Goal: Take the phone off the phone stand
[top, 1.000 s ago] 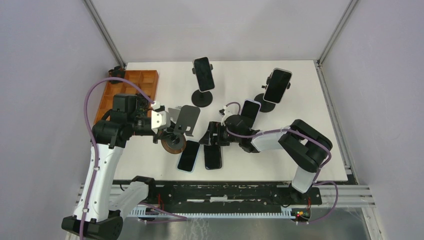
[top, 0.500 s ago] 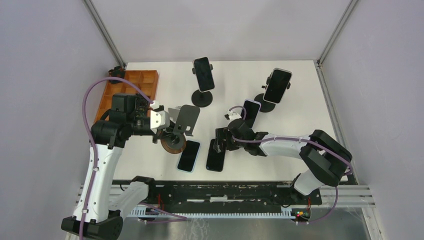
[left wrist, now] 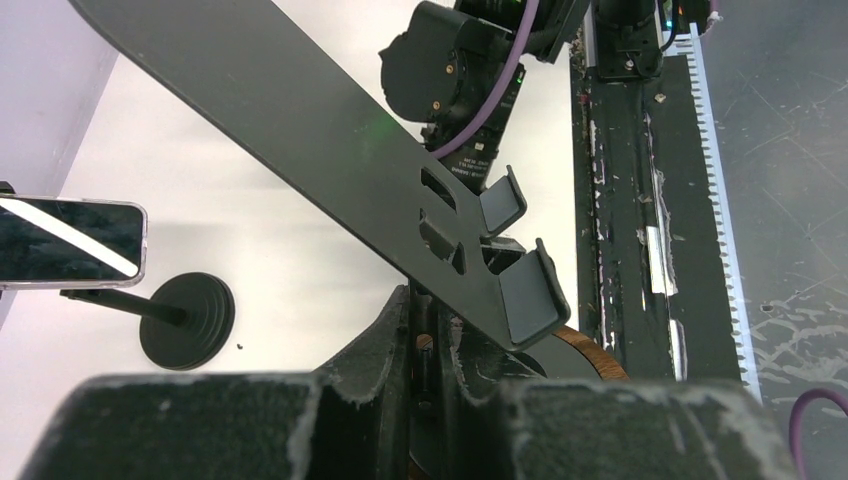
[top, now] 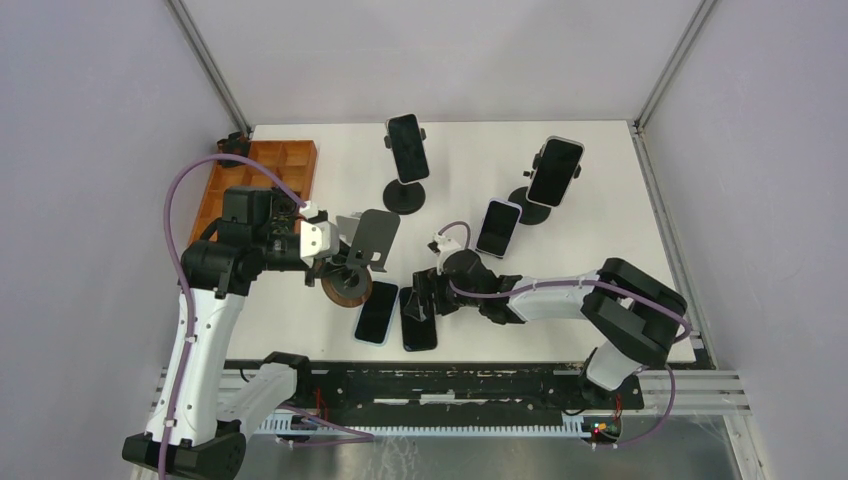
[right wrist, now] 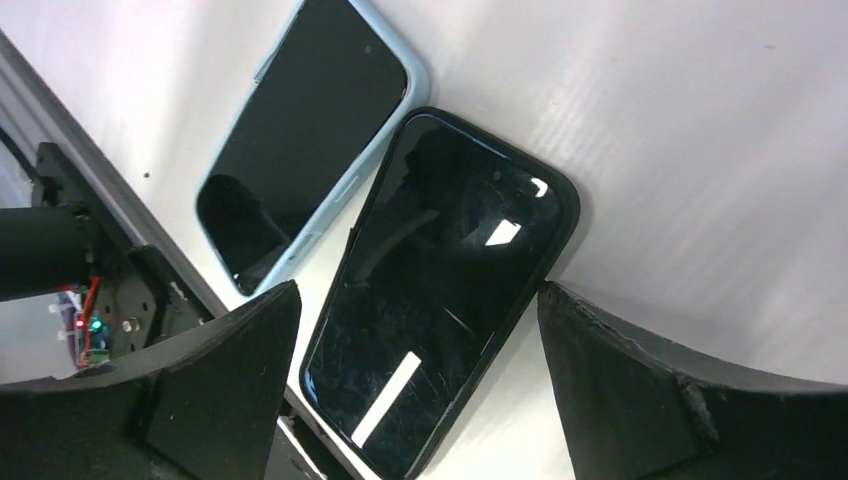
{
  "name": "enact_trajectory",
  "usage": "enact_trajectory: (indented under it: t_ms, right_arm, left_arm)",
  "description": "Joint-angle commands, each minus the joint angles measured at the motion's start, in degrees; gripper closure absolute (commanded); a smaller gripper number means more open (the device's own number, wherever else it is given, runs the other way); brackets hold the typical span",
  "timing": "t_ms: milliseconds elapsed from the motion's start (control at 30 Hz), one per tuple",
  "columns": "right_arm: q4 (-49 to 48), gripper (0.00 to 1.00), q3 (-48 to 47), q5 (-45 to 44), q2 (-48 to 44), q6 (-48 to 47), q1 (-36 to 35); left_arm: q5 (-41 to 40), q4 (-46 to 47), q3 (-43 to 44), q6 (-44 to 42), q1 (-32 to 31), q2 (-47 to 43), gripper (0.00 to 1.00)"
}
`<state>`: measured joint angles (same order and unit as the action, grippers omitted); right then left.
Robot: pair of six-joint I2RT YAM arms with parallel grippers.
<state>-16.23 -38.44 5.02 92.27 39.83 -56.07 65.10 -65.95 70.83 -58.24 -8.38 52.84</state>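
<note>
Top view: L gripper is seen clenched on the stand, low on its post, just above the round wooden base. The stand's plate is tilted & bare. The black phone is laid flat on the table near the front edge, just beside a blue-cased phone. R gripper is held over the black phone's far end, jaws spread.

L wrist view: the fingers are seen pressed together round the post under the plate. A 2nd phone is seen at left, clamped on its own stand w/ a round black foot.

R wrist view: R gripper's fingers are set wide, one each side of the black phone, nothing gripped. Whether they touch its edges can't be told. The blue-cased phone is seen alongside, its long edge close to the black phone's.
</note>
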Motion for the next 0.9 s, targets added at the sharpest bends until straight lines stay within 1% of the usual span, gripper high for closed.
enact_trajectory:
  t_ms: [0,167,300,367,467,567,700,767,867]
  right_arm:
    - [-3.44,0.07,-2.59,3.65,3.28,3.39,-1.65]
    - [-7.68,0.07,-5.30,5.52,5.70,6.85,-1.91]
    - [-7.07,0.07,-8.13,5.68,7.05,6.19,-1.91]
    - [-5.50,0.06,-8.65,4.95,5.56,4.37,-1.36]
    - [-4.56,0.02,-7.45,5.12,-0.92,0.50,0.75]
    - [-5.12,0.02,-5.69,10.10,-9.34,-2.77,4.14]
    - [-7.52,0.02,-4.40,20.46,-18.73,-5.25,6.97]
    - [-11.35,0.02,-4.28,25.39,-21.35,-4.30,7.21]
    - [-22.32,0.02,-4.27,31.41,-22.51,1.47,7.21]
  left_arm:
    - [3.01,0.97,2.28,-0.44,0.13,-0.67,0.98]
    - [3.00,0.90,1.95,-0.64,0.12,-0.64,0.98]
    - [2.78,0.96,2.03,-0.70,0.12,-0.56,0.98]
    - [2.74,0.75,2.02,-0.90,0.13,-0.56,0.98]
    - [2.99,-0.83,1.99,-2.59,0.12,-0.54,0.98]
    - [3.20,-2.20,1.78,-4.32,0.12,-0.55,0.98]
    - [3.72,-3.49,1.48,-6.99,0.12,-0.59,0.98]
    - [4.40,-4.36,1.33,-8.60,0.12,-0.61,0.98]
    - [6.26,-10.21,1.35,-16.67,0.12,-0.25,0.98]
